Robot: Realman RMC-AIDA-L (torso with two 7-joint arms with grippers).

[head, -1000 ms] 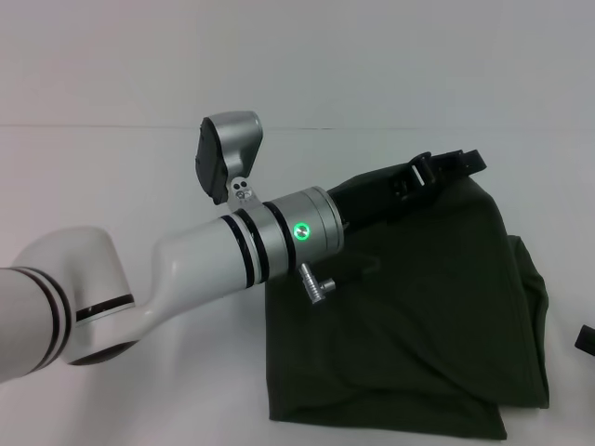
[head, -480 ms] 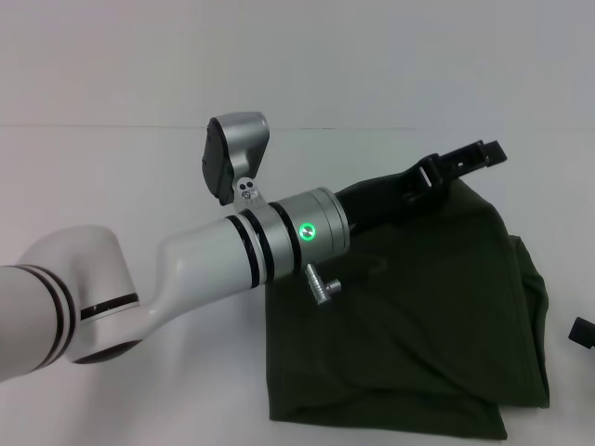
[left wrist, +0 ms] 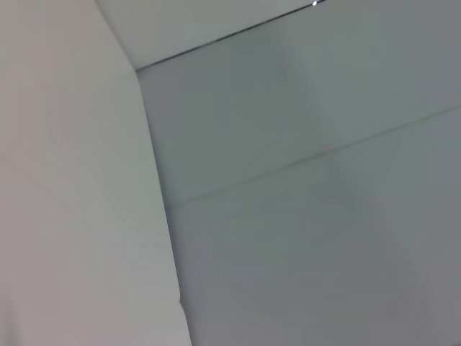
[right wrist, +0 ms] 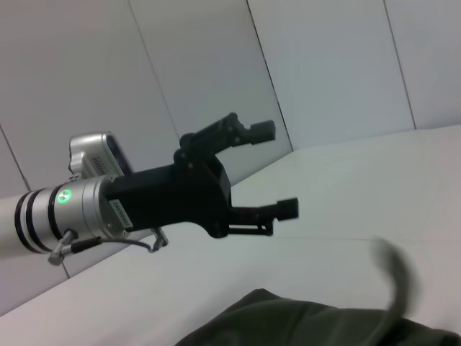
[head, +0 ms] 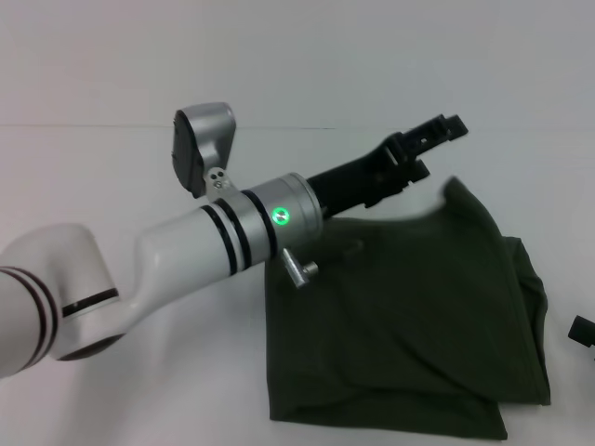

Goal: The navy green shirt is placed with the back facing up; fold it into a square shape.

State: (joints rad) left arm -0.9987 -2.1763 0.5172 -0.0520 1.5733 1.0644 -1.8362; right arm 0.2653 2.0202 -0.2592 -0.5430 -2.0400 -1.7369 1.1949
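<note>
Left tool (right wrist: 277,169) raised above the desk (head: 112,167), fingers spread, holding nothing; gap clear in right wrist view. Dark olive-green cloth shirt (head: 409,316) lies folded below it. Right tool (head: 583,331) cut off, state unclear.
</note>
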